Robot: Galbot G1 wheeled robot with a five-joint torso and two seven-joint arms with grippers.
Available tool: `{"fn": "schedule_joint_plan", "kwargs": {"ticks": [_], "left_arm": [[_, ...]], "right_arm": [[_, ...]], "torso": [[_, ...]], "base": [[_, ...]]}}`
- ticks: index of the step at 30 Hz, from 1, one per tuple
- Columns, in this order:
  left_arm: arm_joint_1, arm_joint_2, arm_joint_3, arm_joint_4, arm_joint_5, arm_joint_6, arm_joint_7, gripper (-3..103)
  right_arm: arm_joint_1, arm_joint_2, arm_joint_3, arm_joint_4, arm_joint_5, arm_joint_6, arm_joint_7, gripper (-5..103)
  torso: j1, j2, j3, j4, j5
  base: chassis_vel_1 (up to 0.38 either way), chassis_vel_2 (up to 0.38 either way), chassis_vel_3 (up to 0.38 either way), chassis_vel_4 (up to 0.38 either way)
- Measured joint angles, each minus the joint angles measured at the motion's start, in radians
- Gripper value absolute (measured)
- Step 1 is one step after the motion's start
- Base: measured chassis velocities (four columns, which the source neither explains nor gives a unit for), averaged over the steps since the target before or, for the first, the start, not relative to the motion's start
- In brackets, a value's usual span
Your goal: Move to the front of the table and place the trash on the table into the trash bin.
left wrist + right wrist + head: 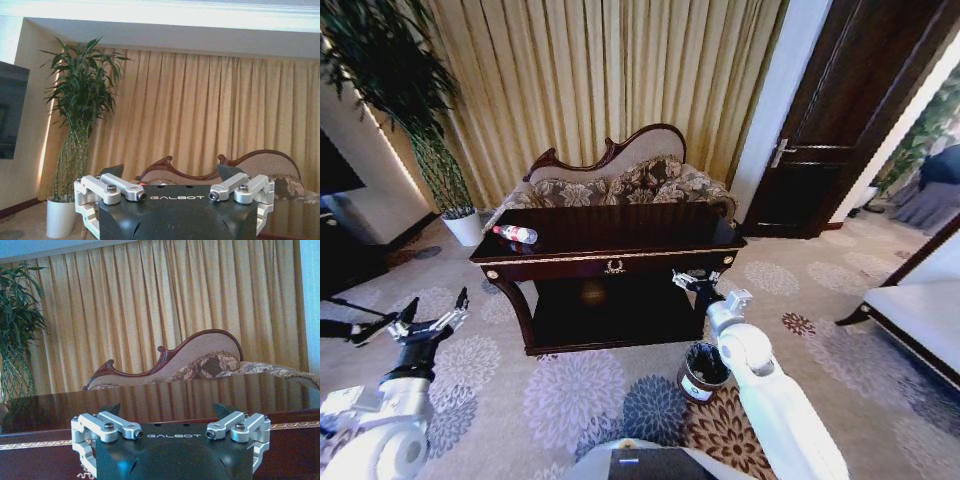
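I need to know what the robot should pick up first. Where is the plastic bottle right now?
In the head view the bottle lies on its side at the left end of the table, near that edge, in front of the sofa.

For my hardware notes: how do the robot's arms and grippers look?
Both arms have smooth white rounded shells. The left gripper and right gripper each have a black body marked GALBOT in white letters, silver metal linkages with round bolts, and dark fingertips.
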State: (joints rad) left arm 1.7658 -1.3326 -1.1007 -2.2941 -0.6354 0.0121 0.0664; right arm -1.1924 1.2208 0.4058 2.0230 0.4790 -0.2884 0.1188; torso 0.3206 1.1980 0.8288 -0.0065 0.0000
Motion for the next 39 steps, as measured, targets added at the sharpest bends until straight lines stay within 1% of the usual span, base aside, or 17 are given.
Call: {"fn": "schedule_joint_plan", "kwargs": {"ticks": [24,39], "left_arm": [[0.003,-0.002,-0.008,-0.002,-0.002,-0.001,-0.001,100],[0.006,-0.007,-0.010,0.000,-0.003,-0.003,-0.002,100]], "right_arm": [[-0.026,0.009,-0.008,0.031,-0.032,0.001,0.000,100],[-0.016,0.014,-0.016,0.020,-0.030,-0.004,0.000,100]], "torso": [[0.000,0.000,0.000,-0.0001,0.0001],[0.000,0.000,0.000,0.0001,-0.0004]], "base": [[-0.068,0.085,0.072,-0.077],[-0.015,0.155,0.016,-0.156]]}}
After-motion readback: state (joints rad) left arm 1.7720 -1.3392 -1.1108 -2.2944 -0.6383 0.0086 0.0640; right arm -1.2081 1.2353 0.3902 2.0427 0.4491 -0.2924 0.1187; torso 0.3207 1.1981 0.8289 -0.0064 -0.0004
